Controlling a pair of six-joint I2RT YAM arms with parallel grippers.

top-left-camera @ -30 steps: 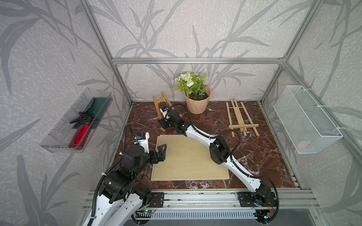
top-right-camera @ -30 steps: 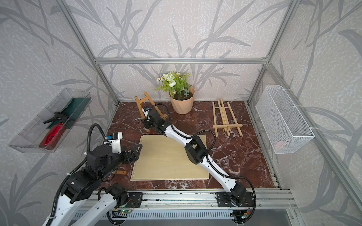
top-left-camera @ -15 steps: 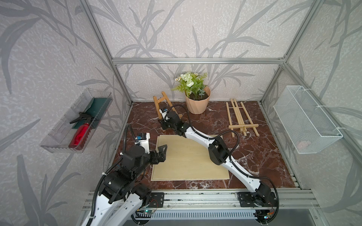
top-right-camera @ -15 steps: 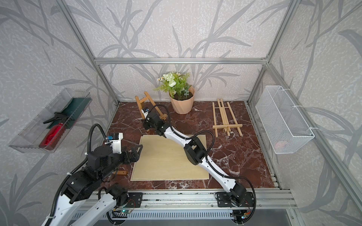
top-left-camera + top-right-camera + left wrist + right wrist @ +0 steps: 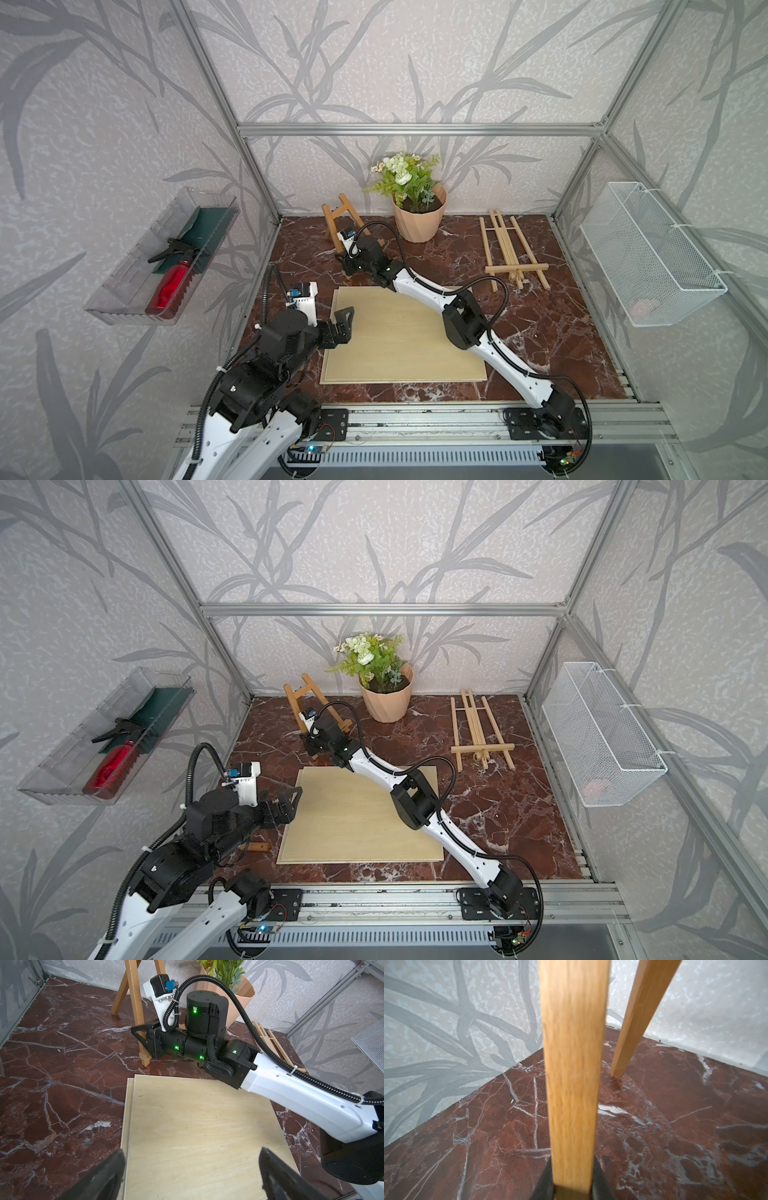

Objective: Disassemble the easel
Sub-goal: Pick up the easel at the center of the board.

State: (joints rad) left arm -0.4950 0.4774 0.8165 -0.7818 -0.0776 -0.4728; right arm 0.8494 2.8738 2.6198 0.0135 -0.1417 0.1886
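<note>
Right wrist: fingers around easel leg

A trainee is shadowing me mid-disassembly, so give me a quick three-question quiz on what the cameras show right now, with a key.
1. True or false: the right gripper is shut on a leg of the standing easel.
2. Pick one. The left gripper is: A) open, above the plywood board; B) shut on the board's edge; C) out of every view.
3. Fill in: the second easel, to the right of the flower pot in both top views, lies ____ on the marble table.

Key: 1 true; 2 A; 3 flat.
</note>
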